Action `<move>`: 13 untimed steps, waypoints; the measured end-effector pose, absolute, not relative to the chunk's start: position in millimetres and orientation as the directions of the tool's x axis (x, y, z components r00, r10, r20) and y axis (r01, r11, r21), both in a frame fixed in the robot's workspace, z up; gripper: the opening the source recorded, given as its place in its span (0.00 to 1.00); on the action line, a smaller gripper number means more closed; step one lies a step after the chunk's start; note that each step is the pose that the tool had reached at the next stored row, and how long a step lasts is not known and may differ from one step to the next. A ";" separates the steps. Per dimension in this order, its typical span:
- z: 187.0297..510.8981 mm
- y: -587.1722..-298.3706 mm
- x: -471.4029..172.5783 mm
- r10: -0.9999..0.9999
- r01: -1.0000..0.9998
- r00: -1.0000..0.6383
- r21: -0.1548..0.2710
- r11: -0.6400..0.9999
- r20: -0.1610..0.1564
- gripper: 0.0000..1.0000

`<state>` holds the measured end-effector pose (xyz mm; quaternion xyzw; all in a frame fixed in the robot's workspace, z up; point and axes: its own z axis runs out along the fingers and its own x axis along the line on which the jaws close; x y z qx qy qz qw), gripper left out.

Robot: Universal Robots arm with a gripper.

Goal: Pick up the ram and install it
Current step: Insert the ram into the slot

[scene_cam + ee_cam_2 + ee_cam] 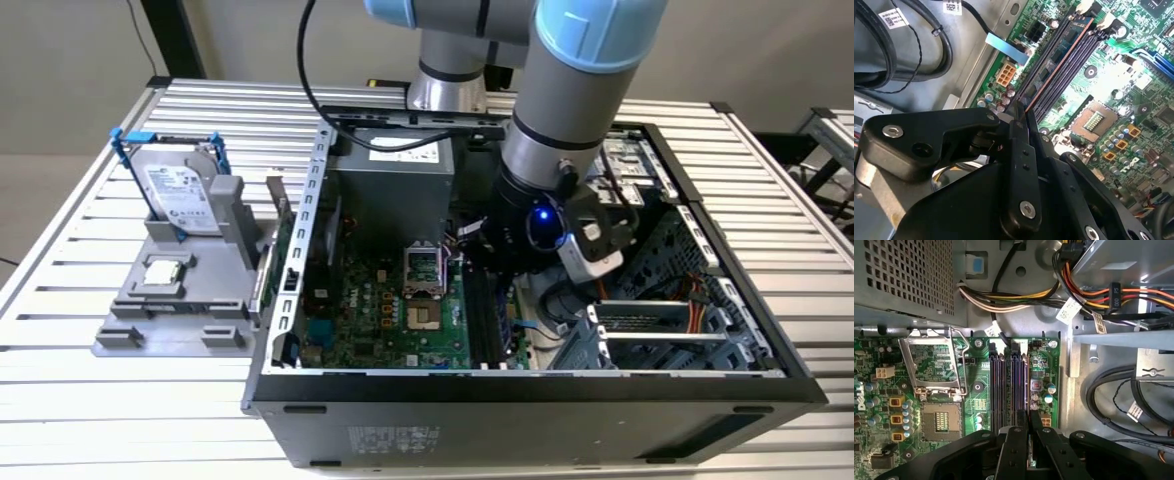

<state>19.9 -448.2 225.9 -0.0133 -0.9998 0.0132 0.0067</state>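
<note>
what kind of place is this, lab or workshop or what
Probably a robotics lab bench for PC assembly: an open computer case on a slatted metal table, a hard drive in a grey fixture, the arm reaching inside.

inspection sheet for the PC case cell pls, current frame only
Surface: slatted metal table, open PC case on it.
Job's things: ram standing in a motherboard slot, gripper at its middle.
Clutter: hard drive upright in grey fixture, beside the case on the exterior view's left.
Gripper: gripper closed on the ram's edge.
Cables: power wire bundle; black cables on case floor.
Surroundings: plain wall behind, edge of another bench at the exterior view's right.
</note>
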 end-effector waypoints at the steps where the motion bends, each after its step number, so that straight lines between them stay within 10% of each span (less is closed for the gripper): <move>1: 225.2 -448.3 19.9 0.027 0.027 -1.000 -0.026 0.999 0.013 0.00; 13: 216.7 -449.4 19.9 0.040 0.040 -0.999 -0.028 0.999 0.013 0.00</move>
